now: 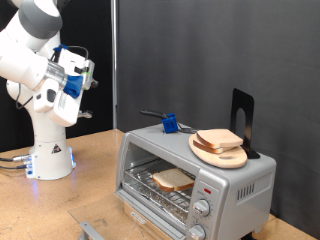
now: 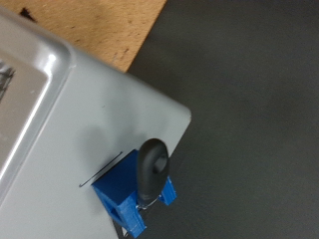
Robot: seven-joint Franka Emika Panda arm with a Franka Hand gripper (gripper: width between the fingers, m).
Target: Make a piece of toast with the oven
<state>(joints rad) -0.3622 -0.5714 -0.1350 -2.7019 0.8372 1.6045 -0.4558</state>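
Silver oven, pale bread, blue clip

The oven (image 1: 196, 175) is silver with a red light; the piece of toast (image 1: 172, 180) inside is pale, tan-crusted; the counter (image 1: 70, 205) is brown wood.

From where I stand, the exterior camera faces the oven (image 1: 195, 180) at an angle from a moderate distance. The wrist camera looks at a shallow downward slant from the raised gripper (image 1: 88, 70). Both views share the oven's top and blue holder (image 1: 170, 124) (image 2: 135, 194) on it.
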